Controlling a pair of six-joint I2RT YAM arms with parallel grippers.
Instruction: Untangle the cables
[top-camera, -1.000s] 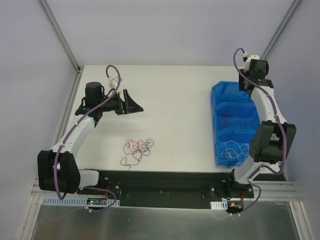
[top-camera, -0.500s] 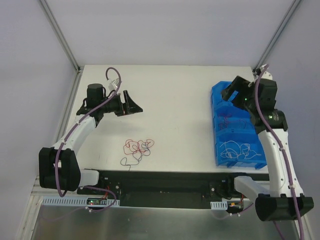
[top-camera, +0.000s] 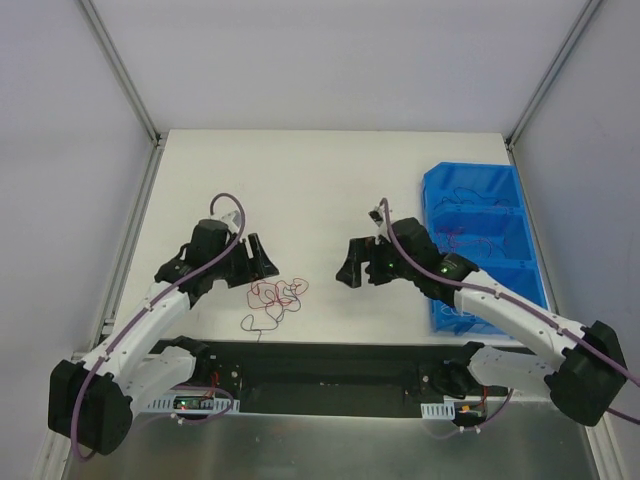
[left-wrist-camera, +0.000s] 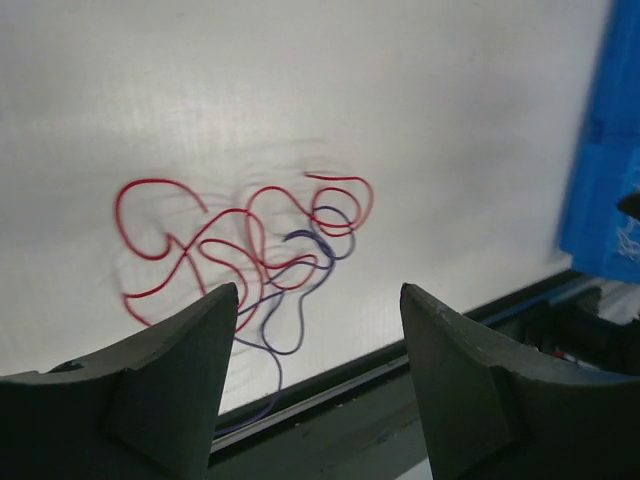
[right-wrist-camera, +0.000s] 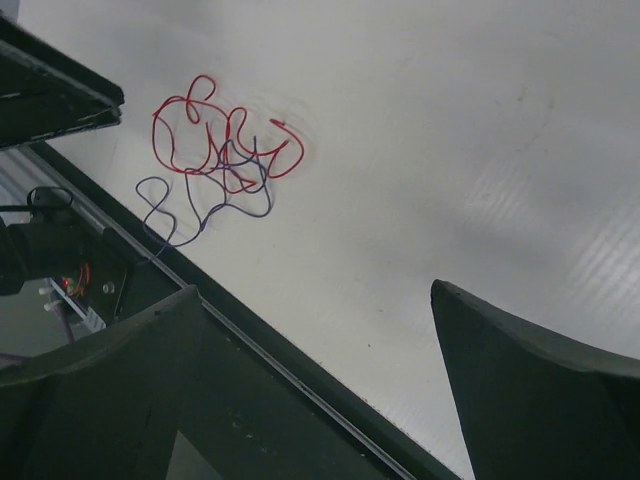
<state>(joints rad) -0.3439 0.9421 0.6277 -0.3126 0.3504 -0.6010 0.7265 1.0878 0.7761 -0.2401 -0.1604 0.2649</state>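
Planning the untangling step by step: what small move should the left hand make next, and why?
Probably lower the left hand onto the cables: its jaws stand open and empty just short of the red and purple clump lying loose on the table. The right hand, also open, is on the clump's opposite side.

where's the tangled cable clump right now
In the top view the cable clump lies on the white table near its front edge, left of centre, just beside the left tool and apart from the right tool.
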